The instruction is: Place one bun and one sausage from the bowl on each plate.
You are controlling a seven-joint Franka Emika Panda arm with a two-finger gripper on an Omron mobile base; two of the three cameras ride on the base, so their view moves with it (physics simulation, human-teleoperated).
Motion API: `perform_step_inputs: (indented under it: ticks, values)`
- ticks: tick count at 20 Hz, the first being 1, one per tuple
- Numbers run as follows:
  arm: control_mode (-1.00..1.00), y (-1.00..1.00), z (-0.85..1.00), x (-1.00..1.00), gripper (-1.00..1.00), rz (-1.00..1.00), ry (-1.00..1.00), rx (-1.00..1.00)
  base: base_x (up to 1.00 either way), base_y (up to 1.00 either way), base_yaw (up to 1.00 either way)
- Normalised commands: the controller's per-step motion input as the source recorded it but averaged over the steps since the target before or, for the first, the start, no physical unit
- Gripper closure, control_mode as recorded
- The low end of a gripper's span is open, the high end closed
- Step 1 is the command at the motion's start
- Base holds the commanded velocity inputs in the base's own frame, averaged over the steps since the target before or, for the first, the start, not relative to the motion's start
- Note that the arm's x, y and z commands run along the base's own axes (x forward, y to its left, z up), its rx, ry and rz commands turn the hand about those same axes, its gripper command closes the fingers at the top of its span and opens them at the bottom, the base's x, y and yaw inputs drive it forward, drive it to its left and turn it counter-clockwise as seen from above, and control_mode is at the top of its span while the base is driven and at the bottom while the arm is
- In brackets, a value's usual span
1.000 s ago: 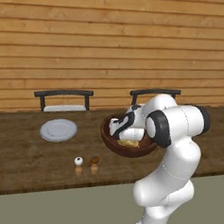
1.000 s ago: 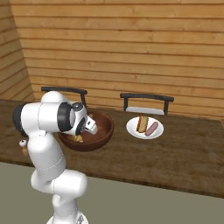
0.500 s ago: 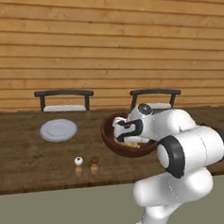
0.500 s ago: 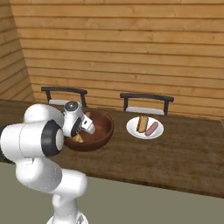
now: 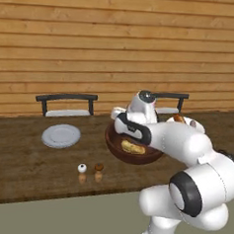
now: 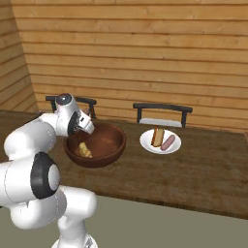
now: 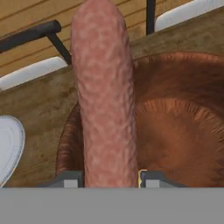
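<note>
Arm: bent over the table, its hand above the bowl (image 5: pixel 117 149) (wrist low, elbow swung out wide).
Gripper (image 7: pixel 111 178): closed on a sausage (image 7: pixel 106 94), which stands straight up toward 12 o'clock between the fingertips (image 7: pixel 69 179) in the hand view.
Bowl contents: one yellowish bun (image 5: pixel 132 148) on the bottom.
Bare plate (image 5: pixel 61 135): at the bowl's 9 o'clock in the left base view, well apart.
Filled plate (image 6: pixel 147 144): at the bowl's 3 o'clock in the right base view, holding an orange bun (image 6: pixel 157 136) and a second sausage (image 6: pixel 167 142) side by side.
</note>
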Motion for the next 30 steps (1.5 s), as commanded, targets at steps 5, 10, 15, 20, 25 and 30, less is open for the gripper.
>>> perform_step_inputs:
  ticks: [5, 10, 15, 20, 25, 30]
  values:
    - [-1.0, 0.96, 0.46, 0.0, 1.0, 0.1, 0.21, -0.01, 0.0, 0.0, 0.0]
    - [-1.0, 1.0, 0.0, -0.11, 1.0, 0.13, 0.27, -0.06, 0.0, 0.0, 0.0]
    - [-1.0, 0.91, -0.16, 0.01, 1.0, 0.02, 0.24, -0.01, 0.0, 0.0, 0.0]
    - [-1.0, 0.34, -0.91, 0.09, 1.0, 0.04, 0.06, -0.02, 0.0, 0.0, 0.0]
    - [-1.0, 0.14, -0.43, 0.32, 1.0, 0.13, 0.0, -0.02, 0.0, 0.0, 0.0]
    - [-1.0, 0.27, -0.05, 0.5, 1.0, 0.11, 0.0, 0.0, 0.0, 0.0, 0.0]
